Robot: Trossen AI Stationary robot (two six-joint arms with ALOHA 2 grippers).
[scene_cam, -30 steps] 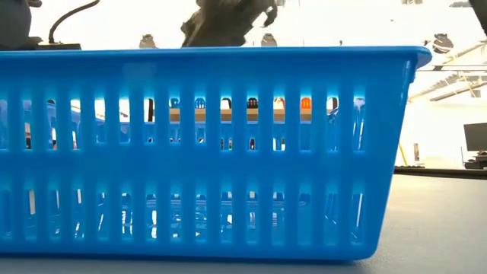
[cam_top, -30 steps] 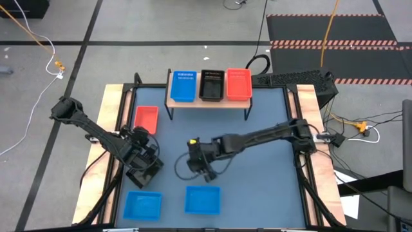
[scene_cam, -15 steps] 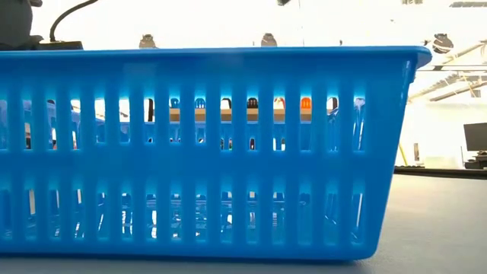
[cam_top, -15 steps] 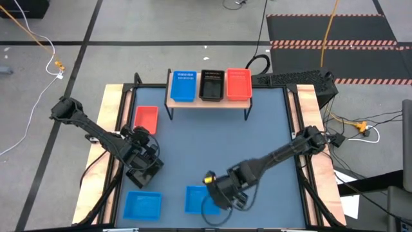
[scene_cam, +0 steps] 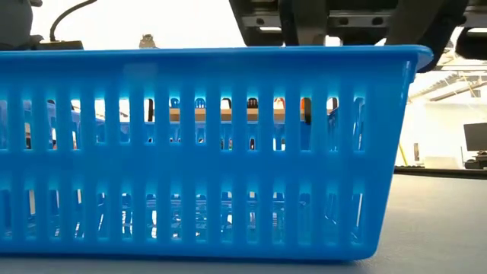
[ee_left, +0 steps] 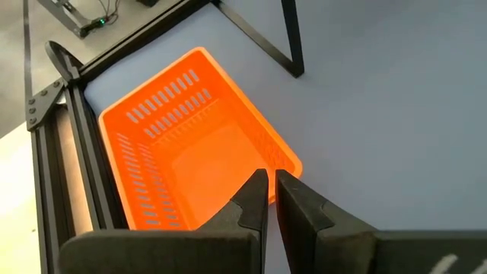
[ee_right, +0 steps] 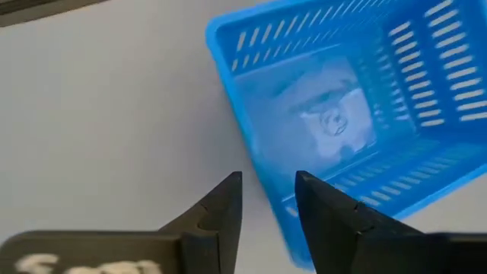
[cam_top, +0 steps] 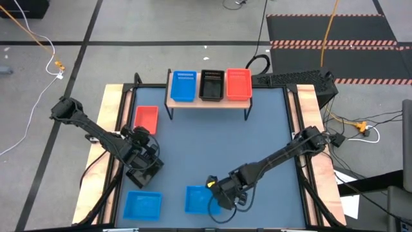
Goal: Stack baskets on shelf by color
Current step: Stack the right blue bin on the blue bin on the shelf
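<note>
On the shelf (cam_top: 207, 103) stand a blue (cam_top: 183, 85), a black (cam_top: 212, 84) and a red basket (cam_top: 239, 84). A red basket (cam_top: 147, 119) (ee_left: 190, 160) rests on the table's left side. Two blue baskets (cam_top: 143, 205) (cam_top: 201, 200) sit by the near edge. My right gripper (ee_right: 268, 194) (cam_top: 219, 195) is narrowly open at the right-hand blue basket's (ee_right: 342, 114) right end wall (ee_right: 259, 164), one finger on either side. My left gripper (ee_left: 270, 199) (cam_top: 147, 169) is shut, hovering short of the red table basket, touching nothing. My right gripper comes from above at the right end wall (ee_right: 259, 164) of the blue basket, its fingers (ee_right: 224, 205) standing on either side of the rim. Whether a finger touches the wall cannot be told. The basket sits flat on the table.
The table's middle, between the shelf and the near baskets, is bare blue-grey surface (cam_top: 212, 148). Wooden side rails (cam_top: 116, 129) border the table. In the low view the blue basket (scene_cam: 198, 152) fills the picture, with the right gripper's dark body (scene_cam: 342, 19) above its rim.
My right arm has swung from the table's middle toward the near edge, then shifted a little right and down to the right-hand blue basket's right end; its dark body now shows above the rim in the low view. The baskets have stayed put.
</note>
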